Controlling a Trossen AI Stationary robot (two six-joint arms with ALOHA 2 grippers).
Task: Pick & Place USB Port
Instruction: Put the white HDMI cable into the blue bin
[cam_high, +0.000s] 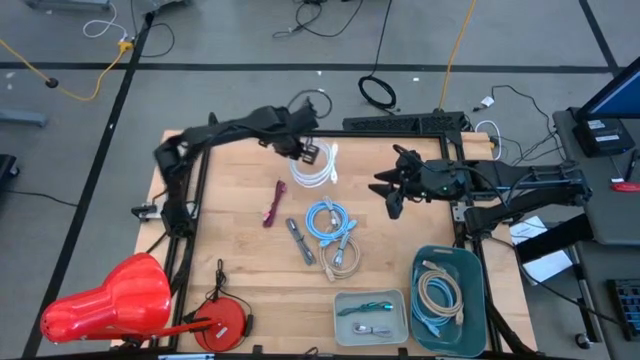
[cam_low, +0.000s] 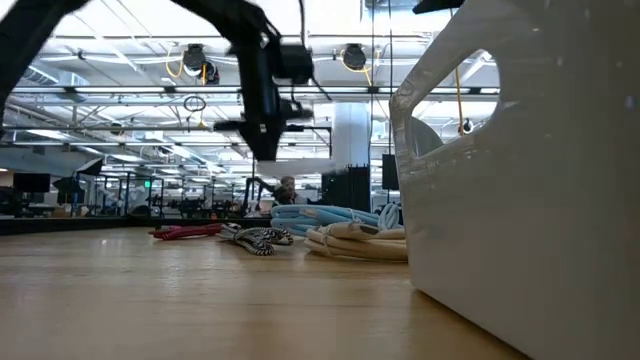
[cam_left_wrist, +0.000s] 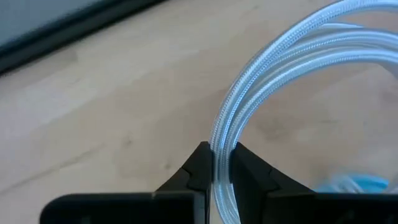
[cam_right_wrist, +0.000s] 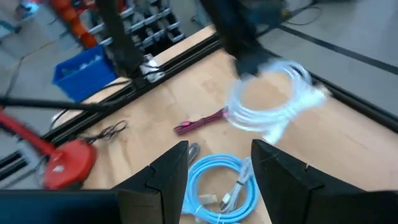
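A coiled white cable (cam_high: 316, 166) hangs at the table's far middle, with my left gripper (cam_high: 300, 150) shut on it; the right wrist view shows the same white cable (cam_right_wrist: 268, 102) under my left gripper (cam_right_wrist: 249, 59). My right gripper (cam_high: 388, 196) hovers open to the right of it, nothing between its fingers (cam_right_wrist: 168, 180). On the wood lie a blue coil (cam_high: 328, 220), a beige coil (cam_high: 343, 258), a striped cable (cam_high: 300, 240) and a magenta cable (cam_high: 274, 203). My left gripper pinches several strands of the white coil's loop (cam_left_wrist: 222, 163) between its two fingertips. The fingers come from above, slanting steeply down, and lie across the strands. The coil hangs below the fingers and looks lifted off the wood in the right wrist view.
A teal bin (cam_high: 478, 262) with coiled cables stands at the near right, a small grey tray (cam_high: 340, 300) beside it. Red objects (cam_high: 110, 300) sit at the near left corner. A black frame (cam_high: 405, 124) lines the far edge. In the low view a pale container wall (cam_low: 520, 180) blocks the right.
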